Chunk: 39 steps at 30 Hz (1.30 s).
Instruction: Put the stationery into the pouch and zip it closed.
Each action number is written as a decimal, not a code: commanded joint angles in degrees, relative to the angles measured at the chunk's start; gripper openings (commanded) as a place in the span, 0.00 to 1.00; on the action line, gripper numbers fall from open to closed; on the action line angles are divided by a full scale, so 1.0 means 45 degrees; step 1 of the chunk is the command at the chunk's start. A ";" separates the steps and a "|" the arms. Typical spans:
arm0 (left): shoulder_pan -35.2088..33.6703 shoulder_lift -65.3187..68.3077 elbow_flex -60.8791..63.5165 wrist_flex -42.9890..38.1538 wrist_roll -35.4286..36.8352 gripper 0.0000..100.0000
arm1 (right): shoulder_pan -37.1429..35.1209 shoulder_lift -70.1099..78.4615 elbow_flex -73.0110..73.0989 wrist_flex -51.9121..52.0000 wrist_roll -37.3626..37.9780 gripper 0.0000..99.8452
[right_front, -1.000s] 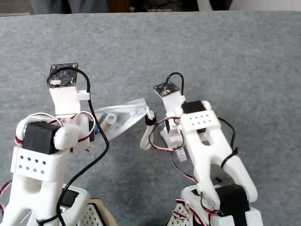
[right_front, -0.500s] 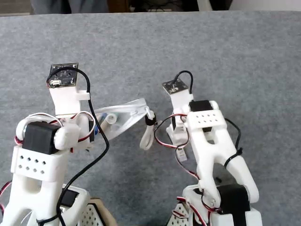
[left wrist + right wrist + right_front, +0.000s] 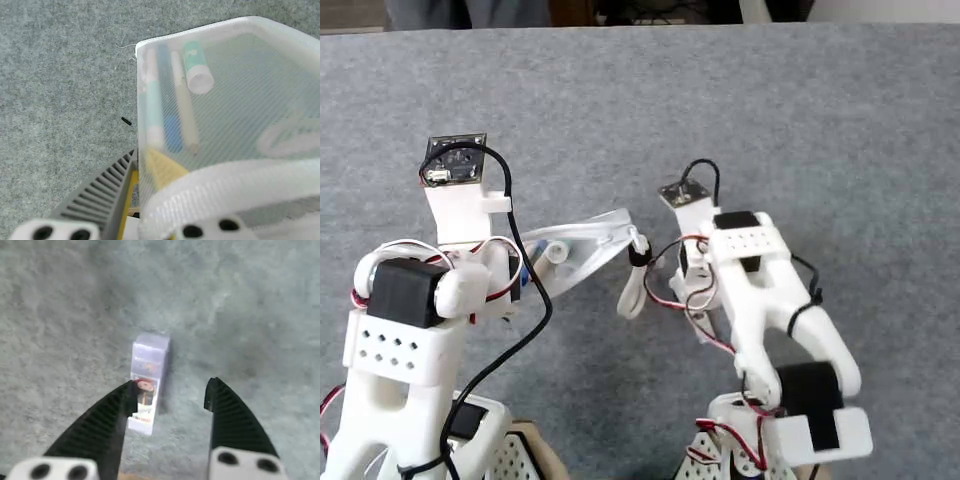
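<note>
So the left gripper (image 3: 137, 175) has its jaws pinched on the pouch (image 3: 225, 100) edge, holding it up off the surface (image 3: 770, 120), I'd guess so the other arm can load it; pens (image 3: 155, 100) and a glue stick (image 3: 197, 67) sit inside. The right gripper (image 3: 170, 385) hovers, jaws wide open and empty, over a small box (image 3: 150, 365) lying on the surface.

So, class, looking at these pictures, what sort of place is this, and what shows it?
Probably a robotics test bench: a grey felt-like table, white left arm and right arm side by side, and a clear pouch of pens.
</note>
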 commanded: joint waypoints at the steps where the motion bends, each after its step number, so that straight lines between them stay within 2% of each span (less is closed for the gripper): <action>1: 0.0186 0.0117 -0.0029 0.0176 -0.0020 0.03 | 0.0156 0.0987 -0.0537 -0.0332 0.0078 0.23; 13: 0.0186 0.0117 -0.0029 0.0176 -0.0039 0.03 | 0.0137 0.1104 -0.1514 -0.0391 0.0098 0.22; 20: 0.0186 0.0117 -0.0029 0.0176 -0.0039 0.03 | 0.0137 0.1123 -0.1475 -0.0899 0.0176 0.07; 24: 0.0186 0.0117 -0.0029 0.0176 -0.0039 0.03 | 0.0137 0.1123 -0.1514 -0.0938 0.0176 0.01; 39: 0.0186 0.0117 -0.0010 0.0176 -0.0039 0.03 | 0.0215 0.0987 -0.2842 -0.1153 0.0176 0.01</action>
